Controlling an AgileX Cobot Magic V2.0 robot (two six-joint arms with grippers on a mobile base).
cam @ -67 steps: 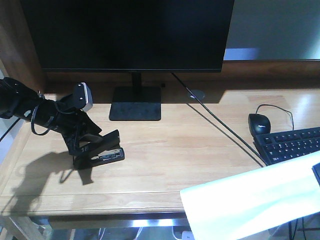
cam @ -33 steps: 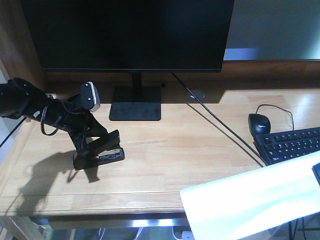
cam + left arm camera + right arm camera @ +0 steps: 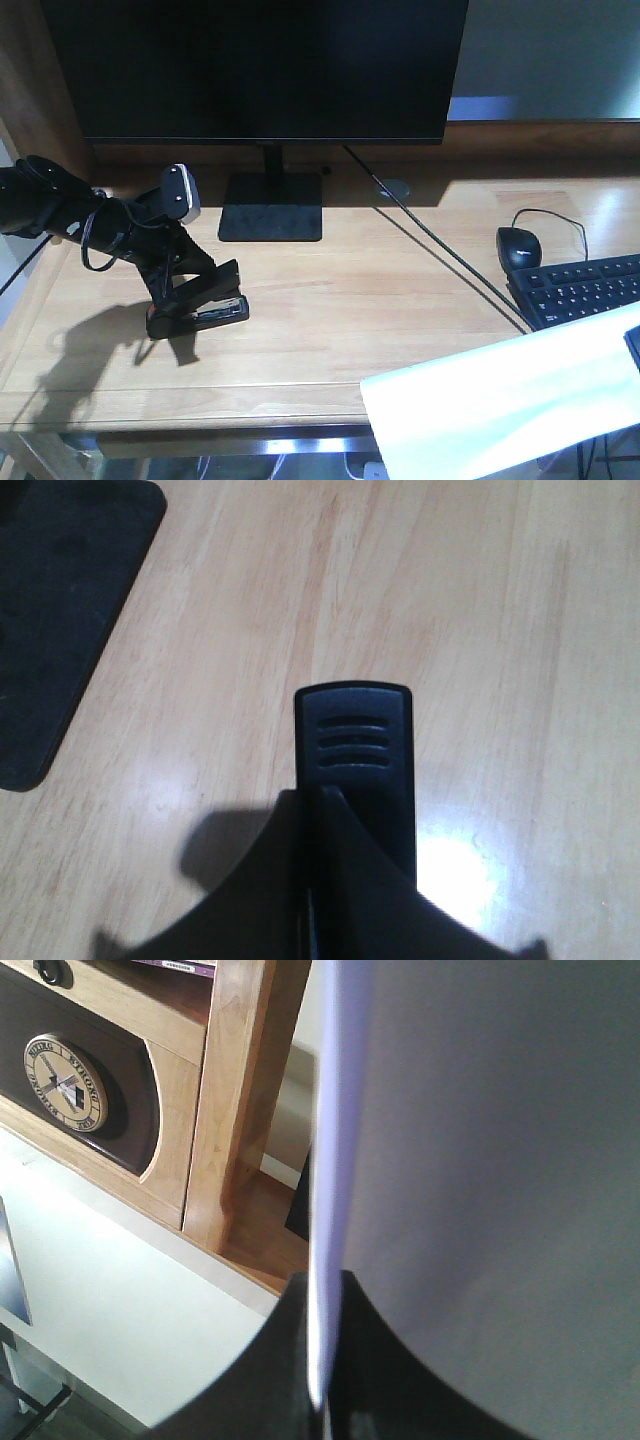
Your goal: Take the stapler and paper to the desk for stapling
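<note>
Items on view, largest first.

- Desk (image 3: 330,290): light-wood top with plank grain. Its broad middle, between the stapler and the keyboard, lies bare. The front edge runs along the bottom of the front view, and the left and right ends are cut off.
- Monitor (image 3: 260,70): black, screen dark, top cropped. It stands at the back of the desk on a flat square base (image 3: 272,207).
- Paper (image 3: 500,410): a white sheet slanting across the front right corner. It is cut off at the bottom and right, and it hides the near edge of the keyboard. Whether it touches the desk cannot be told.
- Right gripper (image 3: 320,1360): its fingers are pinched onto the sheet's edge. The wrist view is mostly filled by paper, with wooden shelving (image 3: 230,1110) behind.
- Left gripper (image 3: 170,295): reaches in from the left and casts a heavy shadow. Its fingers are shut together, tips on or just over the top of the stapler. The spot itself is dark and hard to make out.
- Keyboard (image 3: 585,285): black, at the far right, partly cropped.
- Stapler (image 3: 205,300): black, on the left half of the desk near the monitor base. Its base is on the wood and its ribbed front end (image 3: 355,740) points away from the fingers.
- Mouse (image 3: 519,246): black, corded, just behind the keyboard.
- Cable (image 3: 440,250): thin and dark, running diagonally from the monitor towards the keyboard.
</note>
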